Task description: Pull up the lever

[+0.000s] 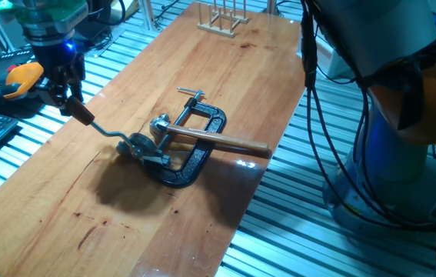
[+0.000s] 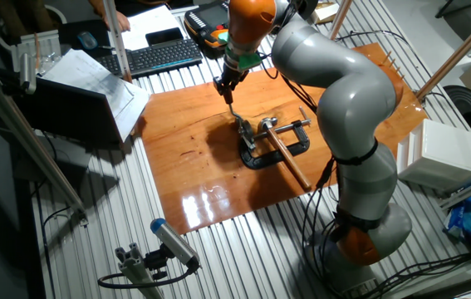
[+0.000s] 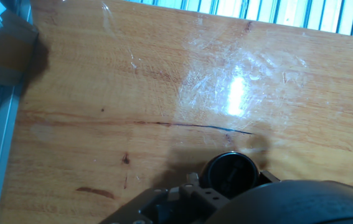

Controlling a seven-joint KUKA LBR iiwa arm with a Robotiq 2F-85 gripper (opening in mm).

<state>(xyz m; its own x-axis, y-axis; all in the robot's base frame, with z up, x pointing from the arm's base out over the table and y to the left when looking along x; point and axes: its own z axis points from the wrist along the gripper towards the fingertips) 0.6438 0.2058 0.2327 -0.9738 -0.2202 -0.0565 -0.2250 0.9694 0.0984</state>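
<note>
Steel lever [image 1: 108, 131], thin and stiff, with a wooden knob [image 1: 84, 117]; it pivots just beside the clamp [image 1: 189, 151] on the counter [image 1: 202, 69]. My end effector [image 1: 68, 101] pinches the knob, the best hold. Light, likely springy.

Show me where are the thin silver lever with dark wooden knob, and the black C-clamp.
thin silver lever [image 1: 107, 131], both fixed views, on its bent metal arm.
black C-clamp [image 1: 191, 171], both fixed views, on its curved frame.
</note>
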